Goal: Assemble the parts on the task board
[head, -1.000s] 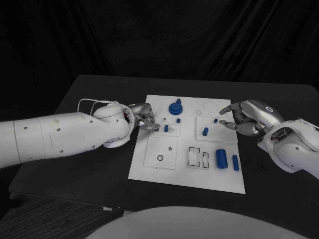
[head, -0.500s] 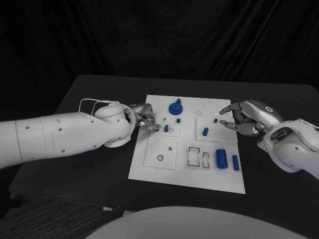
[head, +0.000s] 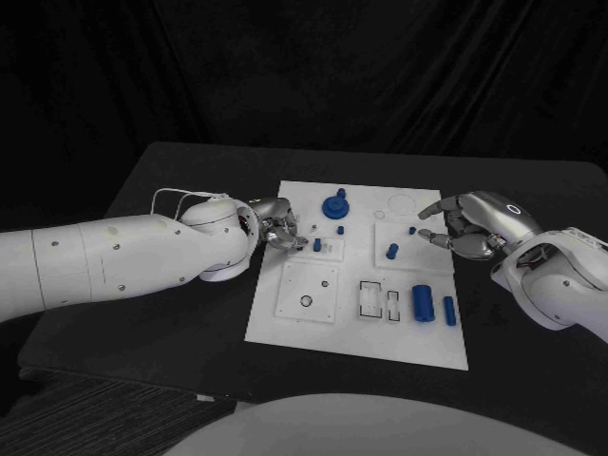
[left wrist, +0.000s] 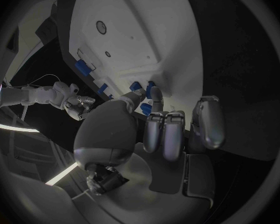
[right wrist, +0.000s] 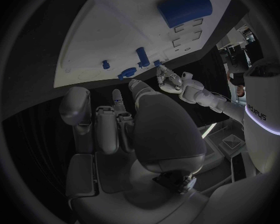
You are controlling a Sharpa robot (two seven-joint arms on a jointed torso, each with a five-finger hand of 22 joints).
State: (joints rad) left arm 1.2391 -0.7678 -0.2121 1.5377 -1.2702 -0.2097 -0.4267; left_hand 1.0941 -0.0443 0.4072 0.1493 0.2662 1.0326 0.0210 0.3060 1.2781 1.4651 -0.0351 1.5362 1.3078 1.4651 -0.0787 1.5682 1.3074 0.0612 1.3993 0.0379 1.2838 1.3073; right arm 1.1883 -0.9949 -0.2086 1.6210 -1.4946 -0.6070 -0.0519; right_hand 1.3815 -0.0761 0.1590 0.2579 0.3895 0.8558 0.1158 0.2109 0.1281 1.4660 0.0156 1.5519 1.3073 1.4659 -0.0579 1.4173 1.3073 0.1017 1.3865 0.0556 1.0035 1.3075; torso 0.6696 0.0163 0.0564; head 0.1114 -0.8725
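Board: task board (head: 363,328) lies in the middle of the black tabletop (head: 180,323), between the two hands.
Left hand: left hand (head: 279,228) sits at the board's left edge, its fingers (left wrist: 154,95) curled in at a small blue peg (head: 316,244) standing on a raised square block there. In the left wrist view the thumb and a fingertip lie right against the peg; whether they truly grip it I cannot tell.
Right hand: right hand (head: 471,225) hangs over the board's right edge, fingers (right wrist: 118,115) bent inward, nothing visible between them.
Knob: blue round knob part (head: 335,206) stands upright near the board's far edge, just beyond the left hand.
Middle pegs: short blue peg (head: 390,252) stands on the right-hand square block; one tiny blue piece lies just beside the right hand's fingertips.
Cylinders: large blue cylinder (head: 424,303) lies flat on the near right part of the board, with a thinner blue pin (head: 449,311) just to its right.
Slots: rectangular cut-outs (head: 381,300) sit left of the large cylinder; a small ring (head: 306,301) marks the near left plate.
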